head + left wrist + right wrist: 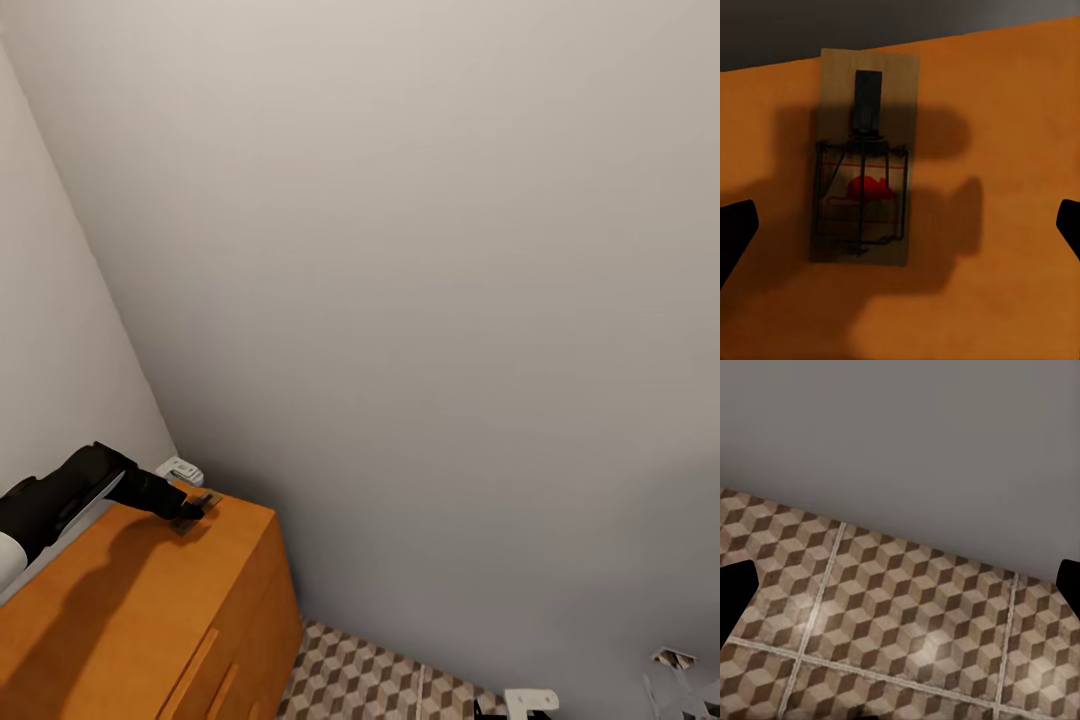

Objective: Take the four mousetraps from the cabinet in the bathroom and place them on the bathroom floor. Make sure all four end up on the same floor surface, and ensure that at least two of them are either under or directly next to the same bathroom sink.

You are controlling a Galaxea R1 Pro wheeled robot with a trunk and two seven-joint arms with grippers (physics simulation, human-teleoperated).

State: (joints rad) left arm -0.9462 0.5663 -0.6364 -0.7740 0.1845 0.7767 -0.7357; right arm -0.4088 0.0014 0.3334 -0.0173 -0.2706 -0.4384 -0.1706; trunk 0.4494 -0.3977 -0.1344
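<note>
One mousetrap (866, 157), a tan board with a black wire frame and a red mouse print, lies flat on the orange-brown cabinet (130, 610) top, near its far corner by the wall. My left gripper (900, 229) hovers over it, open, with its dark fingertips (736, 232) wide apart on either side and not touching the board. In the head view the left gripper (192, 508) sits right at the mousetrap (188, 523). My right gripper (900, 585) is open and empty above the bathroom floor (907, 637). The sink is out of view.
Plain grey walls meet in a corner behind the cabinet. A small white part of my left wrist shows just beyond the trap. The cube-patterned floor (370, 680) shows to the right of the cabinet, and white parts of my right arm (530, 702) show at the lower edge.
</note>
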